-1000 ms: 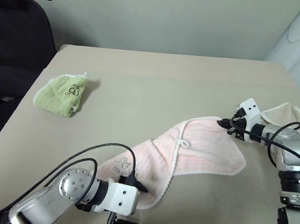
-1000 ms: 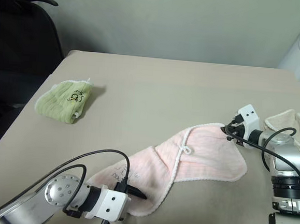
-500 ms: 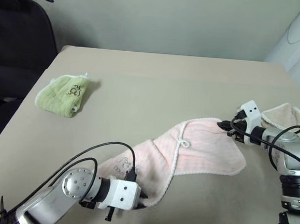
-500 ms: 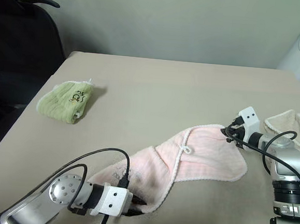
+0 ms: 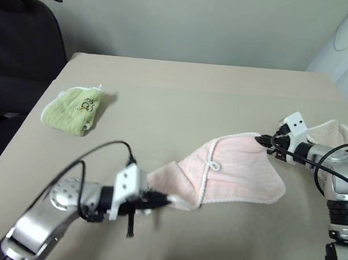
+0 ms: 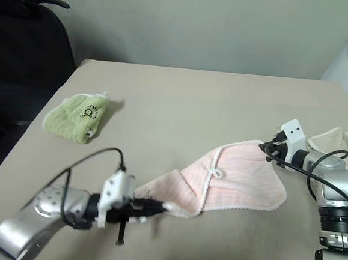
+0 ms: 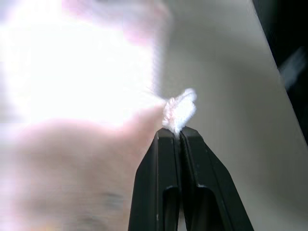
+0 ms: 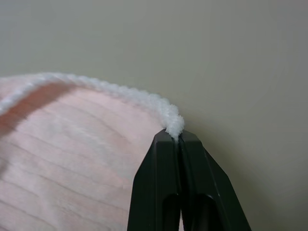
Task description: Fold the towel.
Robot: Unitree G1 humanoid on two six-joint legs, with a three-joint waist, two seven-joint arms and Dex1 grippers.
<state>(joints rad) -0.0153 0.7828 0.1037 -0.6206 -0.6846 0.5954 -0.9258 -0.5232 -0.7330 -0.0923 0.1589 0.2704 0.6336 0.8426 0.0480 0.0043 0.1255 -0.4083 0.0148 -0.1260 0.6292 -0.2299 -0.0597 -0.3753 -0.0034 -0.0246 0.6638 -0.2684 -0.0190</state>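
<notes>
Your left gripper [image 5: 164, 198] pinches the near-left corner of the pink towel [image 5: 237, 171], fingers pressed together on the white trim, that corner raised off the table [image 5: 182, 100]. Your right gripper [image 5: 261, 140] pinches the towel's far-right corner in the same way. Between them the towel sags across the near right of the table, its white loop [image 5: 213, 165] on top. A cream towel [image 5: 336, 132] lies just behind your right arm. A green towel [image 5: 73, 110] sits well apart at the far left, with a dark chair [image 5: 21, 40] beyond.
</notes>
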